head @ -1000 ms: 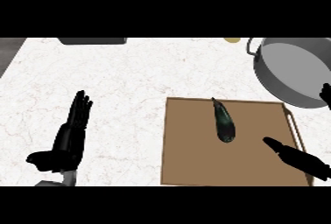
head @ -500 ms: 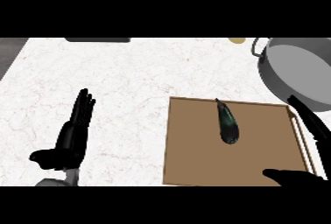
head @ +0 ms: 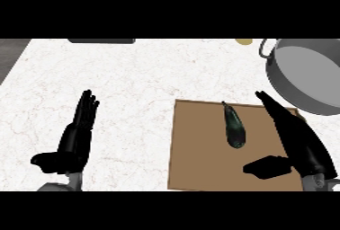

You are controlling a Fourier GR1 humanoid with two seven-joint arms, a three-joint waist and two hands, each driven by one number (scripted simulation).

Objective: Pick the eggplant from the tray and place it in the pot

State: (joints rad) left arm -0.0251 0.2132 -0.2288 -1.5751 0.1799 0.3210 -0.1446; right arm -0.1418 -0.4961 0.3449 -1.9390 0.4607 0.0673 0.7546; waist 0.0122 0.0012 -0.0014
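Observation:
A dark green-purple eggplant (head: pixel 234 127) lies lengthwise on the brown tray (head: pixel 199 152), near its far edge. The grey pot (head: pixel 310 74) stands at the far right, beyond the tray's corner, its inside bare. My right hand (head: pixel 297 138) is open over the tray's right part, fingers straight and pointing away, a little to the right of the eggplant and apart from it. My left hand (head: pixel 74 137) rests open at the lower left over the white counter, fingers pointing away.
White marbled counter (head: pixel 139 76) spreads left of and beyond the tray. A dark flat object (head: pixel 101 41) sits at the far edge. A small yellowish thing (head: pixel 243 41) lies by the pot's handle.
My right hand has moved left from the right edge of the view, over the tray's right side, beside the eggplant. The eggplant and my left hand look unmoved; the view has shifted slightly.

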